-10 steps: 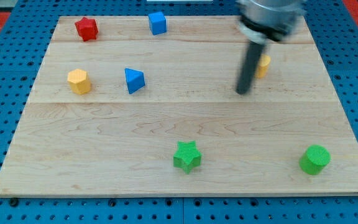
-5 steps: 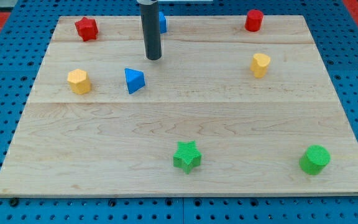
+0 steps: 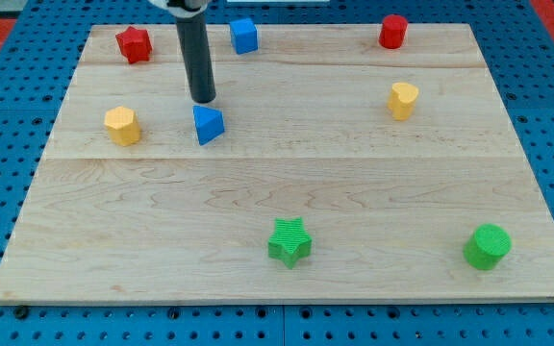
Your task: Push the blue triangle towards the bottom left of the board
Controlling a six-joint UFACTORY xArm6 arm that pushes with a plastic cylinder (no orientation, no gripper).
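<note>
Risk first: my tip (image 3: 203,99) sits just above the blue triangle (image 3: 208,125) toward the view's top, a hair left of its middle. A straight shove from here sends it down the desk (image 3: 354,202), not down and left, so I'd guess it ends up bottom centre unless I swing round to its upper right side first. An off-centre hit could also spin the triangle and let it slip off to one side. The yellow block (image 3: 122,126) sits to the left, near enough that a wide sweep might clip it.

The tool itself is just a plain rod, nothing to spread or pinch with, so it holds nothing. I can't tell whether the tip is touching the triangle or just short of it. The triangle is in the upper left part of the desk, well away from the bottom left corner.
</note>
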